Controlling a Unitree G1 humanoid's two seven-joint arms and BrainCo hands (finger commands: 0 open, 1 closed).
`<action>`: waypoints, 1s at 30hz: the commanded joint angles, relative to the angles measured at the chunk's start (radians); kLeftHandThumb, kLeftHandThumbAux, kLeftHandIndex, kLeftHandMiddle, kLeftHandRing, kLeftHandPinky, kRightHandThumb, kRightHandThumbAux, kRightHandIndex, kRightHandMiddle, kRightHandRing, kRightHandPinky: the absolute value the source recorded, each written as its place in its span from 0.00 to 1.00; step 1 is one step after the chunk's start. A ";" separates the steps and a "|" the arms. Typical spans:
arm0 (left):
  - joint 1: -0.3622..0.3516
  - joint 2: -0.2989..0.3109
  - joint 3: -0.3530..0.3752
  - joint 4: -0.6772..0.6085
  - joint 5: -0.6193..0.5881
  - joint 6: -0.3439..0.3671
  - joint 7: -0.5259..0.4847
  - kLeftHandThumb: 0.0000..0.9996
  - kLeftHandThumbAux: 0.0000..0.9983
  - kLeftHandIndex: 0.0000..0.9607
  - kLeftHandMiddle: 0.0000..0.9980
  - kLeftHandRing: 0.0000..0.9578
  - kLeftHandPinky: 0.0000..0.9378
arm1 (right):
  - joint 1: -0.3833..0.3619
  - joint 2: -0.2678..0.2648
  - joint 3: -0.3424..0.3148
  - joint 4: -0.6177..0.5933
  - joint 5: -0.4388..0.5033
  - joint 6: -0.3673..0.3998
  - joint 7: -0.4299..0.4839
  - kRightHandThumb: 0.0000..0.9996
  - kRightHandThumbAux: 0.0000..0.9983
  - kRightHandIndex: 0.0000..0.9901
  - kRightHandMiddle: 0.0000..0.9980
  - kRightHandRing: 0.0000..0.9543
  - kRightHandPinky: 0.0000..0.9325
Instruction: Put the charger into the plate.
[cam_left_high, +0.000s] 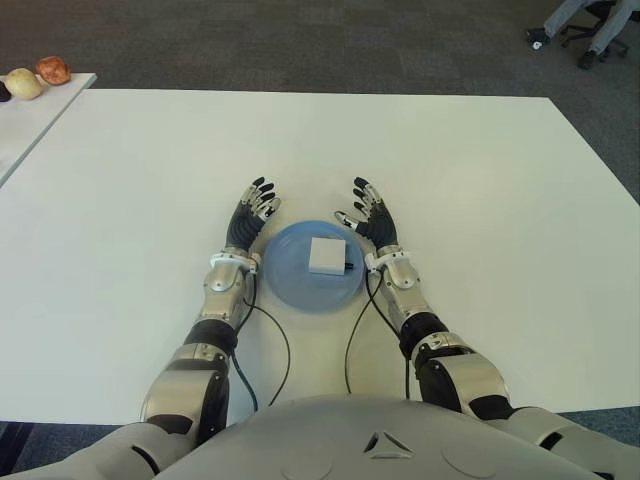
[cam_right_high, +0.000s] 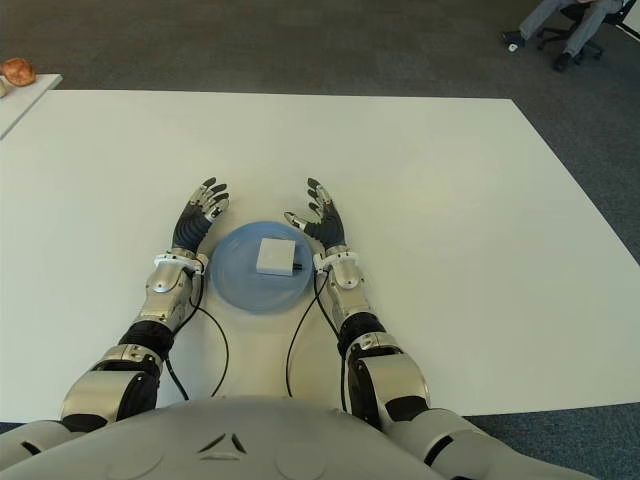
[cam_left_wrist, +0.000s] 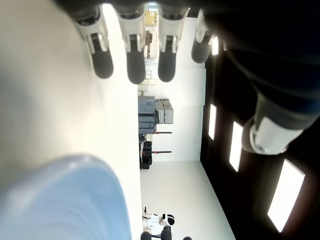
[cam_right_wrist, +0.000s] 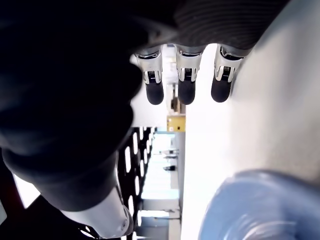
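both hands are open and empty just above the white table (cam_left_high: 480, 170), the left hand (cam_left_high: 254, 212) just left of the blue plate (cam_left_high: 290, 285) and the right hand (cam_left_high: 368, 214) just right of it. white charger (cam_left_high: 327, 255) already sits in the plate, so the placing looks done; next calls only for drawing the arms back without nudging the plate.
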 joint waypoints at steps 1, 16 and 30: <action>0.068 0.001 0.004 0.080 0.002 0.052 -0.004 0.00 0.51 0.09 0.16 0.16 0.18 | 0.020 -0.013 0.012 0.006 -0.021 0.074 -0.025 0.00 0.89 0.12 0.09 0.07 0.08; 0.057 0.007 0.010 0.103 -0.001 0.046 -0.005 0.00 0.51 0.09 0.15 0.16 0.17 | 0.028 -0.016 0.024 -0.010 -0.024 0.142 -0.048 0.00 0.86 0.10 0.08 0.07 0.10; 0.056 0.010 0.018 0.108 -0.001 0.041 0.005 0.00 0.51 0.08 0.15 0.15 0.17 | 0.034 -0.024 0.022 0.006 -0.037 0.129 -0.096 0.00 0.87 0.13 0.11 0.09 0.13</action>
